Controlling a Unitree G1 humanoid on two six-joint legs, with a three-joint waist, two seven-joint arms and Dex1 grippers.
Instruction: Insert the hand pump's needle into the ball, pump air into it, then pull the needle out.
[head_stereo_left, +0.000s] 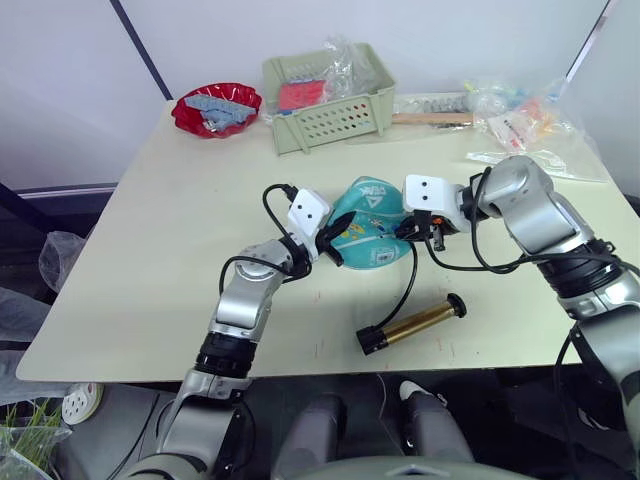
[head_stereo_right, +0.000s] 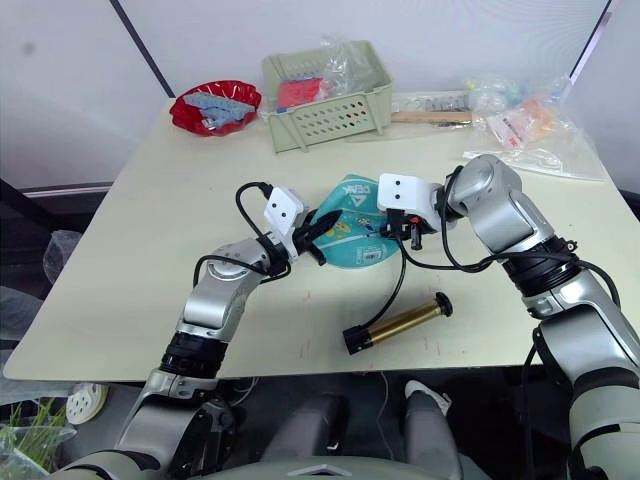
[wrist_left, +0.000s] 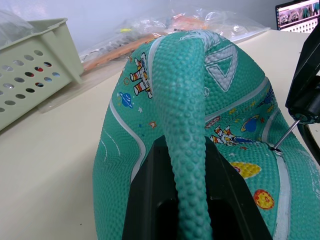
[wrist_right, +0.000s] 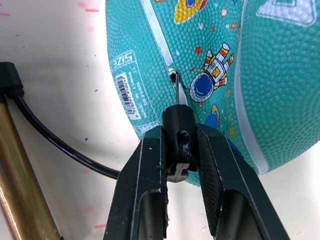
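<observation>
Ball (head_stereo_left: 365, 235), teal with white stripes and cartoon prints, partly deflated, near centre of cream table (head_stereo_left: 150, 250). Left gripper (wrist_left: 187, 200) at the ball's 9 o'clock side, clenched on a raised fold of its rubber skin, black fingers (wrist_left: 145, 200) pressed on either side of the fold. Right gripper (wrist_right: 177, 150) at the ball's 3 o'clock side, grasping the black fitting at the hose end, jaws closed tight around it. Needle (wrist_right: 176, 90) projecting from that fitting, tip at the small valve hole on a white stripe; depth of entry not discernible. Hand pump (head_stereo_left: 412, 325) flat on the table at 5 o'clock from the ball, apart from it, gold-bronze barrel with black end caps, thin black hose (head_stereo_left: 408, 285) curving up to the right gripper. Green perforated basket (head_stereo_left: 330, 100) at 12 o'clock, red bowl (head_stereo_left: 215, 108) at 10 o'clock, clear plastic bags (head_stereo_left: 520, 125) at 2 o'clock, all well apart from the ball.
</observation>
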